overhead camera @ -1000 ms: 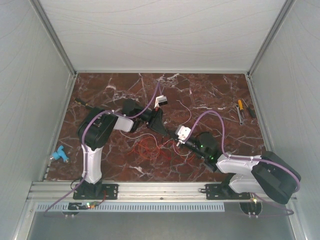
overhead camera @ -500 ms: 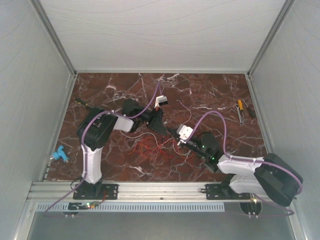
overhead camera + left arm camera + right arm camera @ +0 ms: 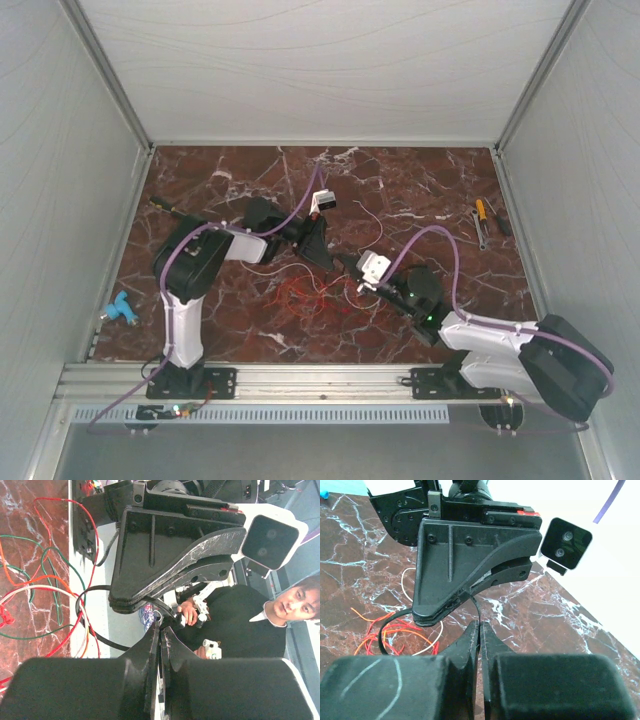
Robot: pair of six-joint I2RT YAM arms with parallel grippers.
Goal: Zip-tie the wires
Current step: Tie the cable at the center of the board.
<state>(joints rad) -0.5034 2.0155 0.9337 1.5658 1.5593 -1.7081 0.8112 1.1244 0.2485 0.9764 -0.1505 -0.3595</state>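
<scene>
Looking down from the top view first, my left gripper (image 3: 322, 250) and my right gripper (image 3: 350, 266) meet almost tip to tip over the middle of the table (image 3: 430, 190). They are just beyond the wires (image 3: 300, 295), which lie in a loose red and orange tangle on the marble. The zip tie is too thin to pick out from up here.

From my left wrist, the left gripper (image 3: 160, 630) has its fingers pressed together. The zip tie (image 3: 79, 611) bows out as a black loop between the right gripper (image 3: 117, 604) and mine, and I judge that I am clamped on one end of it. The wires (image 3: 30, 587) lie beside that loop, but I cannot tell whether any of them pass through it.

From my right wrist, the right gripper (image 3: 479, 625) is also pinched together. The black strip rises from between its tips to the underside of the left gripper (image 3: 427, 616), and a second bow of the zip tie (image 3: 381, 636) hangs by the wires (image 3: 395, 629).

I take the step in hand to be closing the strip into a ring. To do it well, I should get the whole bundle inside the bow before tightening and line the tail up squarely with the head. I should then pull along the strip rather than across it, because a twist could jam it and such thin strands could easily slip out.
</scene>
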